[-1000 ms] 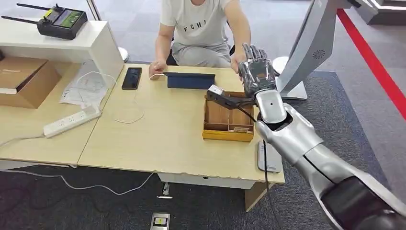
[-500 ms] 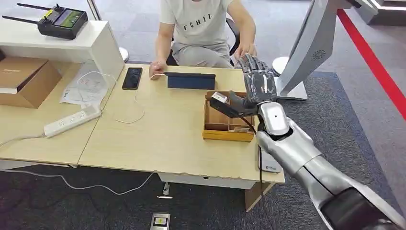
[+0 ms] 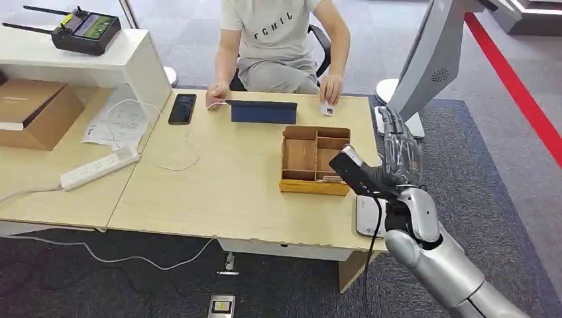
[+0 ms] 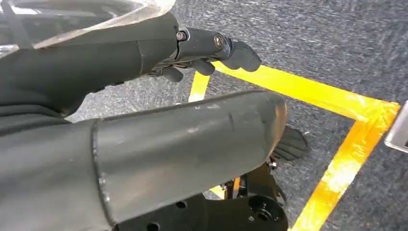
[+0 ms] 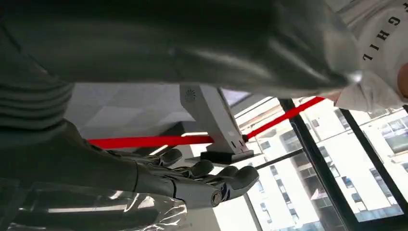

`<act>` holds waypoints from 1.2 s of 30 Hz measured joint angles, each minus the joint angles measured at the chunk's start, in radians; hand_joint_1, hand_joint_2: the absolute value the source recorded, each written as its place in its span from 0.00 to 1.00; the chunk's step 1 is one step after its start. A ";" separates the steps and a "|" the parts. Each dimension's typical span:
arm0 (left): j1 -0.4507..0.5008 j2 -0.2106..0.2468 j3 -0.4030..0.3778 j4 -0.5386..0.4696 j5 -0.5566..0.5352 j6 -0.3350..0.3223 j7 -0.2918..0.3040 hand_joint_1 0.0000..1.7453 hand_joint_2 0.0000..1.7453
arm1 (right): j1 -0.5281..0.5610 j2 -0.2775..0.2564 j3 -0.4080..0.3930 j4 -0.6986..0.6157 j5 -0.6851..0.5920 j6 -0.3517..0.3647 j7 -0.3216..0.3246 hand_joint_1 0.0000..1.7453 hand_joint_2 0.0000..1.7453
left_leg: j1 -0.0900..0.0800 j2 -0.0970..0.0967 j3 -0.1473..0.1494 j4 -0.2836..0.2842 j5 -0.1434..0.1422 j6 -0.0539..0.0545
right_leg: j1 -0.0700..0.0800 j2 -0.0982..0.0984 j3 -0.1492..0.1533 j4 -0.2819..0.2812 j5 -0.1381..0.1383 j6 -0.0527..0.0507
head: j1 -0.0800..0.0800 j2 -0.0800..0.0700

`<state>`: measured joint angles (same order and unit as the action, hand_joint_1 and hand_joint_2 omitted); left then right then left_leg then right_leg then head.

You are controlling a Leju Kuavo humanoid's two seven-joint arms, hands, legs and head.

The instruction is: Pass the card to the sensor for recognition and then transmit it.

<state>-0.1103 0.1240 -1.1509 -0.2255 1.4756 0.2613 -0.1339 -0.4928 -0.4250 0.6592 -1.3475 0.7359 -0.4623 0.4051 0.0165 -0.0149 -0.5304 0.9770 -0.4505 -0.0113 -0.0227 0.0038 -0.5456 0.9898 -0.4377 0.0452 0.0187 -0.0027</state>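
R hand [image 3: 399, 156] pulled back empty; person's [image 3: 281, 40] shirt "FGHIL".

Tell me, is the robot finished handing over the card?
Looks nearly finished. The small card is in the person's fingers at the table's far edge, so the handover seems done. The right hand holds nothing, fingers apart, beside the wooden box. Nothing obvious is left; whether it was scanned first cannot be told.

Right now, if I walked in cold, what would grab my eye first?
Probably the robot's silver right hand, raised with fingers spread past the table's right end. Next, the wooden box with compartments on the pale table. Across it a seated person's hand holds a small white card at the far edge.
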 joint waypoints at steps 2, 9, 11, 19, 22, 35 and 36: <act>0.000 0.000 0.000 0.000 0.000 0.000 0.000 0.00 0.00 | 0.000 0.000 0.000 0.000 0.000 0.000 0.000 0.00 0.00 | 0.000 0.000 0.000 0.000 0.000 0.000 | 0.000 0.000 0.000 0.000 0.000 0.000 | 0.000 0.000; 0.000 0.000 0.000 0.000 0.004 0.010 0.008 0.00 0.00 | 0.031 -0.012 -0.001 -0.066 0.003 0.000 0.009 0.00 0.00 | 0.000 0.000 0.000 0.000 0.000 0.000 | 0.000 0.000 0.000 0.000 0.000 0.000 | 0.000 0.000; -0.002 -0.003 0.000 0.000 0.006 0.021 0.015 0.00 0.00 | 0.047 -0.016 0.005 -0.125 0.041 0.086 0.020 0.00 1.00 | 0.000 0.000 0.000 0.000 0.000 0.000 | 0.000 0.000 0.000 0.000 0.000 0.000 | 0.000 0.000; -0.007 -0.016 0.000 0.000 0.005 0.026 0.018 0.00 0.00 | 0.023 0.037 0.053 -0.057 0.221 0.211 0.059 0.00 1.00 | 0.000 0.000 -0.001 0.000 0.000 0.000 | 0.000 0.000 0.000 0.000 0.000 0.000 | 0.000 0.000; -0.007 -0.019 0.000 -0.001 0.004 0.026 0.035 0.00 0.00 | 0.008 0.057 0.064 -0.001 0.242 0.230 0.055 0.00 1.00 | 0.000 0.000 -0.001 0.000 0.000 0.000 | 0.000 0.000 0.000 0.000 0.000 0.000 | 0.000 0.000; -0.008 -0.023 0.000 -0.002 0.002 0.041 0.048 0.00 0.00 | -0.019 0.093 0.110 0.141 0.253 0.258 0.053 0.00 1.00 | 0.000 0.000 -0.001 0.000 0.000 0.000 | 0.000 0.000 0.000 0.000 0.000 0.000 | 0.000 0.000; -0.008 -0.023 0.000 -0.002 0.003 0.041 0.047 0.00 0.00 | -0.019 0.094 0.112 0.144 0.251 0.261 0.054 0.00 1.00 | 0.000 0.000 -0.001 0.000 0.000 0.000 | 0.000 0.000 0.000 0.000 0.000 0.000 | 0.000 0.000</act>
<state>-0.1184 0.1015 -1.1505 -0.2270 1.4782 0.3021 -0.0866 -0.5118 -0.3307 0.7713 -1.2032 0.9872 -0.2014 0.4593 0.0168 -0.0151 -0.5316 0.9769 -0.4503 -0.0114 -0.0225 0.0034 -0.5458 0.9900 -0.4377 0.0452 0.0187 -0.0027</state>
